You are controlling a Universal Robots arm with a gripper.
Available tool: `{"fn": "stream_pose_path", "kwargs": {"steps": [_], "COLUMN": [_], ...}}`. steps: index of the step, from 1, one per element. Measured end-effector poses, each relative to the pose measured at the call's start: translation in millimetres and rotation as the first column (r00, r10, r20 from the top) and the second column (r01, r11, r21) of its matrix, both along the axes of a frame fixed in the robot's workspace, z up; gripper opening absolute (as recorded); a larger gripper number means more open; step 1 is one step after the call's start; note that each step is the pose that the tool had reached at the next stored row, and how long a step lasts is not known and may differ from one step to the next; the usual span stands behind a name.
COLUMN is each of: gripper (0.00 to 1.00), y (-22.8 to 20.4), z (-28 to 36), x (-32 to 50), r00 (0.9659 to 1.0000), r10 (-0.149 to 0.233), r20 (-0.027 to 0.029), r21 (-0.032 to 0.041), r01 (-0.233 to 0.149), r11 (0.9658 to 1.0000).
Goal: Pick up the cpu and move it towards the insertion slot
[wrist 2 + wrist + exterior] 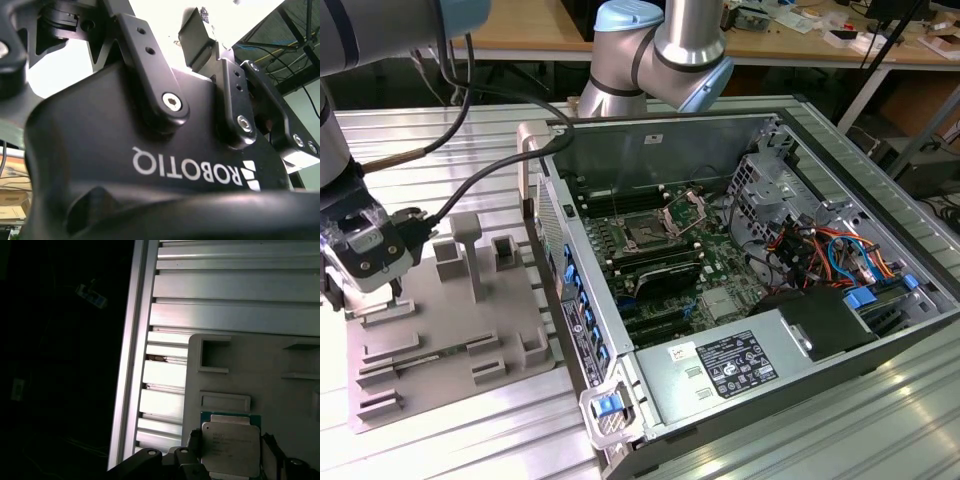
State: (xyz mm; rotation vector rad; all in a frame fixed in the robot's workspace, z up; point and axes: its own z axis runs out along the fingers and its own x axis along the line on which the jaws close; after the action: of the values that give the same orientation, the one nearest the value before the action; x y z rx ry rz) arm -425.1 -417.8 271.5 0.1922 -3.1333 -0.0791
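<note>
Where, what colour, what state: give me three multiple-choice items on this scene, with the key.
1. The silvery square metal-topped cpu is: A held over the grey plastic tray; B on the black power supply; C on the floor.
2. The plastic latch at the metal computer case's near corner is: A red; B blue; C yellow.
3. The square silver-framed insertion slot is: A covered by a fan; B holding a chip; C empty, dark centre showing.
Key: A, the first wrist view shows it held over the tray; B, the exterior view shows blue; C, its dark centre is bare.
</note>
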Motion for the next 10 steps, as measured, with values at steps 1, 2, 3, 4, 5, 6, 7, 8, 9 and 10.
{"fn": "stream_pose_path", "kwargs": {"steps": [1, 2, 3, 4, 5, 6, 7, 8, 9, 10], "gripper": [0.55, 0.55, 0.55, 0.55, 0.55, 0.55, 0.55, 0.55, 0.55, 0.55], "y": [0.0, 0.0, 0.0, 0.0, 0.0, 0.0, 0.0, 0.0, 0.0, 0.0], "z": [0.8, 1.4, 1.8, 2.6, 3.4, 4.3, 4.9, 5.4, 6.1, 6.6], "x": [0.0, 0.0, 0.0, 0.0, 0.0, 0.0, 0.0, 0.0, 0.0, 0.0], "r00": [1.0, 1.0, 1.0, 1.0, 1.0, 1.0, 1.0, 1.0, 1.0, 1.0], "r10": [0.0, 0.0, 0.0, 0.0, 0.0, 0.0, 0.0, 0.0, 0.0, 0.0], "r20": [-0.0001, -0.0001, -0.0001, -0.0001, 0.0, -0.0001, -0.0001, 0.0, 0.0, -0.0001], "r21": [0.0, 0.0, 0.0, 0.0, 0.0, -0.0001, 0.0, 0.0, 0.0, 0.0], "r01": [0.0, 0.0, 0.0, 0.0, 0.0, 0.0, 0.0, 0.0, 0.0, 0.0], "r11": [1.0, 1.0, 1.0, 1.0, 1.0, 1.0, 1.0, 1.0, 1.0, 1.0]}}
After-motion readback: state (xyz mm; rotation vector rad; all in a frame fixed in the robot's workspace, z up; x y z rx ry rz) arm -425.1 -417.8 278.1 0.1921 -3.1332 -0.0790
